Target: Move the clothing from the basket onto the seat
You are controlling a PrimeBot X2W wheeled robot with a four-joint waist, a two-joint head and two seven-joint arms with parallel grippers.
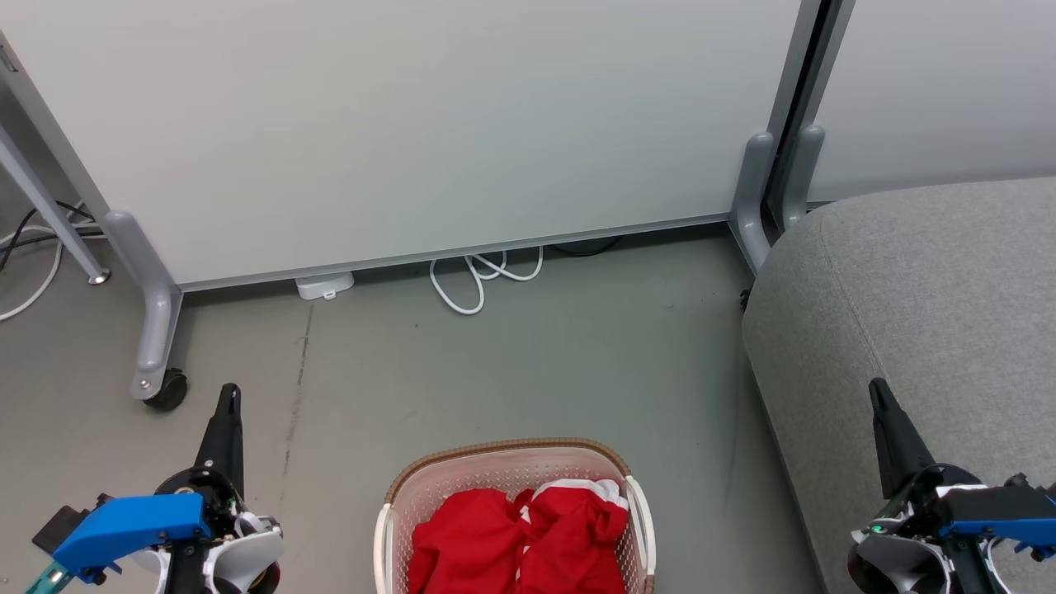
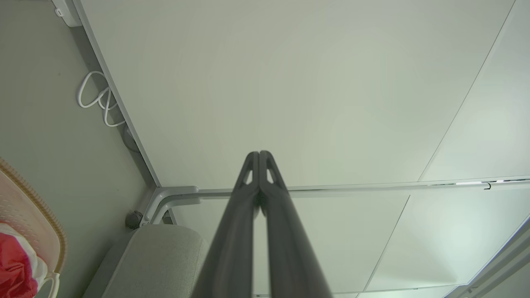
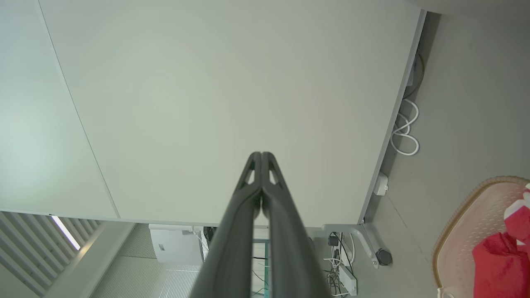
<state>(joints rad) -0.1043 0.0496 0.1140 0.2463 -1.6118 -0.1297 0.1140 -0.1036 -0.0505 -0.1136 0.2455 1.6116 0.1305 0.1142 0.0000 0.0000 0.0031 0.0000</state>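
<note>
The red clothing (image 1: 520,540) with white trim lies bunched inside the cream basket (image 1: 462,483), which stands on the floor at the bottom centre of the head view. The grey seat (image 1: 916,280) fills the right side. My left gripper (image 1: 228,392) is shut and empty, raised left of the basket. My right gripper (image 1: 876,386) is shut and empty, over the seat's front edge. In the left wrist view the basket (image 2: 29,207) and clothing (image 2: 14,265) show at the left edge, the gripper (image 2: 259,154) pointing at the panel. The right wrist view has the gripper (image 3: 261,154), basket (image 3: 463,231) and clothing (image 3: 499,265).
A pale partition panel (image 1: 396,124) on grey castor legs (image 1: 157,330) stands behind the basket. White cable loops (image 1: 478,276) and a white box (image 1: 324,285) lie under its lower edge. Grey floor (image 1: 536,363) lies between the panel, basket and seat.
</note>
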